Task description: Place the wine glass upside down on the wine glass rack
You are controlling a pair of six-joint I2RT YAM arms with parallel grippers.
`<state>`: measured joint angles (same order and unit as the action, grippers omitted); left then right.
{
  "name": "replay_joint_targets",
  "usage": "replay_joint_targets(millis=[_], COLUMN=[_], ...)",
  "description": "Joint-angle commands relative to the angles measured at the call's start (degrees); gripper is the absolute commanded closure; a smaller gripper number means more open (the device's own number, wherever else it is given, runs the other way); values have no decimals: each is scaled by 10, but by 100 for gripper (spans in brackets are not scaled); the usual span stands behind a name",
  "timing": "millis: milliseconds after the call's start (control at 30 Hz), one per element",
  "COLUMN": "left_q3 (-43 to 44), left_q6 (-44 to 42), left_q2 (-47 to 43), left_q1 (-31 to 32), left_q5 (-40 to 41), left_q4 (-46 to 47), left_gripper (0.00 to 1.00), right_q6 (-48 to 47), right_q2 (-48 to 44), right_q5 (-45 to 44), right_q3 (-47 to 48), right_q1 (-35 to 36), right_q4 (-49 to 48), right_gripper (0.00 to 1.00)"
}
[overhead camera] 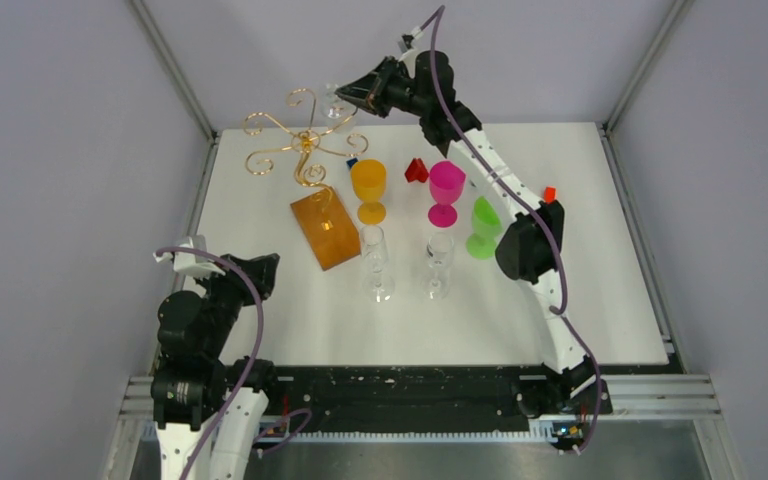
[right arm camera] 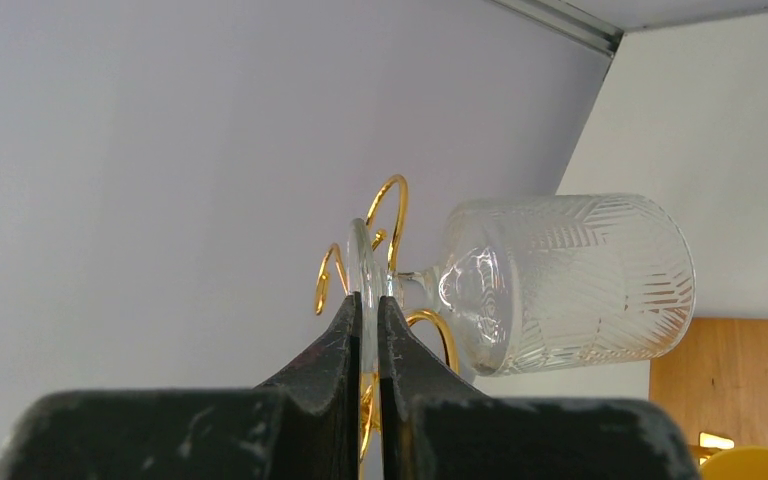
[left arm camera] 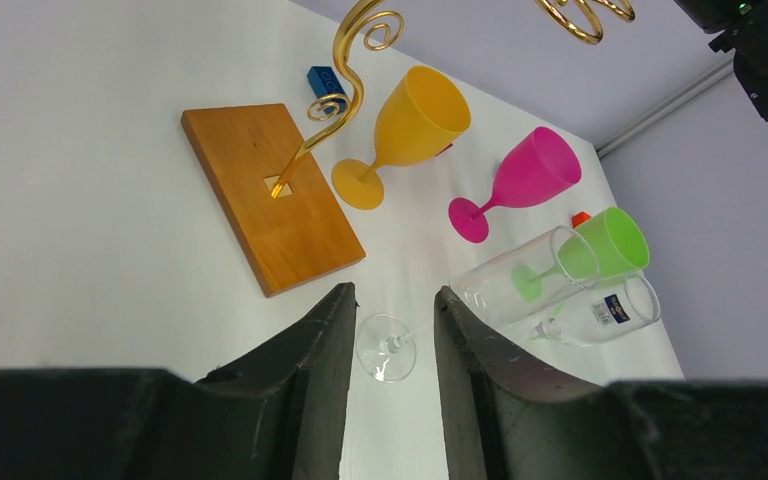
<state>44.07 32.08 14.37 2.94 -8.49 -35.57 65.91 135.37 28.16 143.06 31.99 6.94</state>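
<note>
My right gripper (right arm camera: 368, 298) is shut on the thin foot of a clear patterned wine glass (right arm camera: 570, 285). It holds the wine glass (overhead camera: 335, 100) high at the back, beside a far scroll arm of the gold wire wine glass rack (overhead camera: 305, 140). Gold scrolls (right arm camera: 390, 200) curl right behind the foot and stem; whether the stem sits in one I cannot tell. The rack's wooden base (left arm camera: 270, 195) lies on the table. My left gripper (left arm camera: 395, 292) hovers open at the near left with nothing between its fingers.
An orange goblet (overhead camera: 368, 185), a pink one (overhead camera: 446, 190) and a green one (overhead camera: 482, 225) stand mid-table. Two clear glasses (overhead camera: 376, 262) (overhead camera: 438, 262) stand in front of them. Small red (overhead camera: 416, 170) and blue (overhead camera: 352, 162) blocks lie near the rack.
</note>
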Motion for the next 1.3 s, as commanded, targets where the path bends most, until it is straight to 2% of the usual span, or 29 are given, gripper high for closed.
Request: replay_joint_targets(millis=[0,500,800,1267], left_q3=[-5,-8,-7,-11], left_q6=[5,4,3,0], left_q2=[-3,-4,-7,-9], left_q1=[0,0,0,0], left_q5=[-8,-8,-5,3], left_q4=[34,33,28,26], left_gripper=[60,60,60,59], right_q6=[-11,-46,-77,-50], right_q2=[-39,-60,-100,-130], right_q5=[63,75,36,9], right_q3=[23,16,-23,-64], right_q1=[14,13,11,-6], right_q4=[22,63,64,30], right_gripper=[100,100,100,100])
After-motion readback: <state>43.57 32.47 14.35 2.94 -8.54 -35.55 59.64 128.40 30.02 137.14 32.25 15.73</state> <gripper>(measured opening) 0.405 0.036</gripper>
